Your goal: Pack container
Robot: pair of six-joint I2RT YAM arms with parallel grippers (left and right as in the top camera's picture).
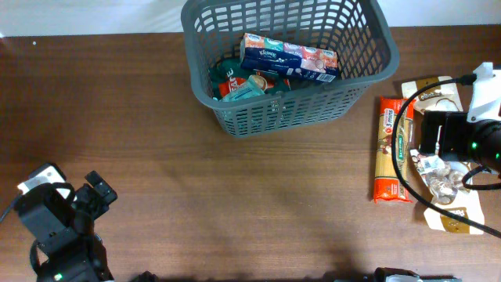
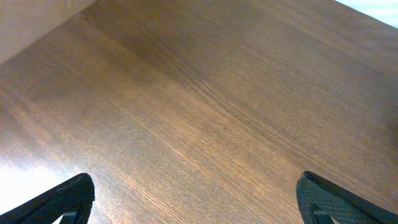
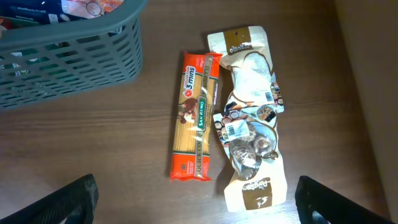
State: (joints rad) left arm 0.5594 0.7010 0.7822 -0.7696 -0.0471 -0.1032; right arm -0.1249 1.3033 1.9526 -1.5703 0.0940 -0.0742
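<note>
The container point(image 1: 383, 48), a dark grey slotted basket, stands at the table's far centre and shows at top left in the right wrist view point(image 3: 68, 62). Inside it lie a Kleenex box point(image 1: 290, 56) and teal packets point(image 1: 243, 84). My right gripper point(image 3: 196, 193) hangs open above an orange spaghetti packet point(image 3: 194, 115) and two cream pouches point(image 3: 252, 74), which lie right of the container. Nothing sits between its fingers. My left gripper point(image 2: 196, 193) is open over bare wood at the table's near left corner point(image 1: 98, 194), far from the container.
The spaghetti packet point(image 1: 393, 149) lies lengthwise just left of my right arm point(image 1: 462, 141). The pouches point(image 1: 452, 218) are partly hidden under that arm and its cable. The table's right edge runs close beside the pouches.
</note>
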